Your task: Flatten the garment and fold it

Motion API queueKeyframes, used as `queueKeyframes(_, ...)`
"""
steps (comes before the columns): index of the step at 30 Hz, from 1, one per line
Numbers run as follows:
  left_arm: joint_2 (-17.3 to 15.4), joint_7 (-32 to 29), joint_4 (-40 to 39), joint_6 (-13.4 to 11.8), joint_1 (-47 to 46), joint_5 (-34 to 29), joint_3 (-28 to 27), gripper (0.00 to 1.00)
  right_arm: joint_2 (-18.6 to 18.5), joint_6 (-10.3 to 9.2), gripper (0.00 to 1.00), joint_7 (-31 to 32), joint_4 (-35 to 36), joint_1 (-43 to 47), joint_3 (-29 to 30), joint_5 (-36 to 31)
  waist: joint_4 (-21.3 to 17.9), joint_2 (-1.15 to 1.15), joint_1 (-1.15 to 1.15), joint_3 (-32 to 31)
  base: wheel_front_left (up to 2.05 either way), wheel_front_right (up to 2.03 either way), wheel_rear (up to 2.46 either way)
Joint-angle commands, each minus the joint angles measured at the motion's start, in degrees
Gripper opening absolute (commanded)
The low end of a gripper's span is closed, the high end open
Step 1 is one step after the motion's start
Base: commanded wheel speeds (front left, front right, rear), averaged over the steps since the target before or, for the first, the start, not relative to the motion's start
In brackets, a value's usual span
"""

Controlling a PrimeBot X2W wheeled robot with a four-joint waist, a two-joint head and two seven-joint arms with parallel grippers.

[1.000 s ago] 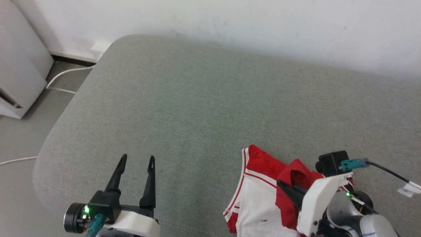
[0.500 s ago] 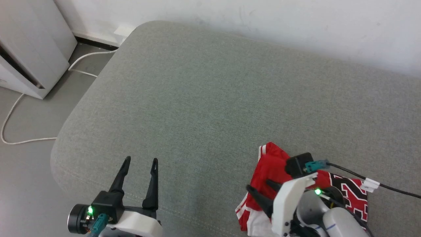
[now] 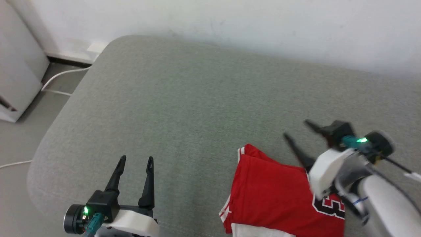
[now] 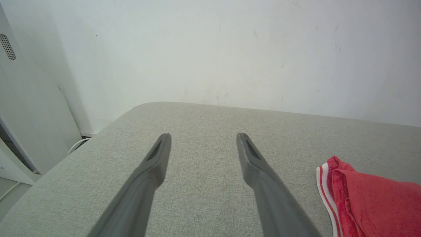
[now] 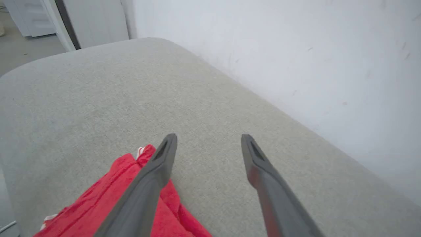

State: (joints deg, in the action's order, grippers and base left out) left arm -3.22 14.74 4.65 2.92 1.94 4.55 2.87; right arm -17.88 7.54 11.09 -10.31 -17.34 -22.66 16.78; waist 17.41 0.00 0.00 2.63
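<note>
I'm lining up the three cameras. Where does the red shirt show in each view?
Head view: garment low, right of centre.
Left wrist view: garment in the lower right corner.
Right wrist view: garment in the lower left corner.
Shared landmark: its striped trim corner, lying on the grey cushion.

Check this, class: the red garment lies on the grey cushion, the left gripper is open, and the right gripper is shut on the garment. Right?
Not quite. The right gripper is open, fingers spread, gripping nothing, as the right wrist view shows. The garment does lie on the grey cushion, and the left gripper is open.
</note>
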Motion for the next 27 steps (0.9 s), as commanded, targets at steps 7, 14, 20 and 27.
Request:
queueKeyframes(7,0.23,0.26,-0.35,0.48,0.02,0.00,-1.19,1.00,-4.45,-0.05,1.00,-11.59,1.69,-0.46,11.55,-10.31,-6.72,0.00,0.00,-1.89,0.00,0.00,0.00)
queueKeyframes(14,0.28,0.26,-1.24,0.75,0.52,0.70,-1.14,1.00,-0.87,-0.05,1.00,-17.42,5.95,6.61,21.74,-12.30,-9.70,0.00,0.00,-2.06,0.00,0.00,0.00)
queueKeyframes(20,0.30,0.26,-1.23,0.86,0.89,1.01,-1.08,1.00,2.66,-0.05,1.00,-21.53,12.52,15.16,26.94,-11.78,-11.72,0.00,0.00,-1.58,0.00,0.00,0.00)
queueKeyframes(27,0.32,0.26,-1.25,1.00,1.63,0.95,-1.23,1.00,8.41,-0.05,1.00,-24.63,18.29,21.38,28.42,-13.91,-12.56,0.00,0.00,-1.18,0.00,0.00,0.00)
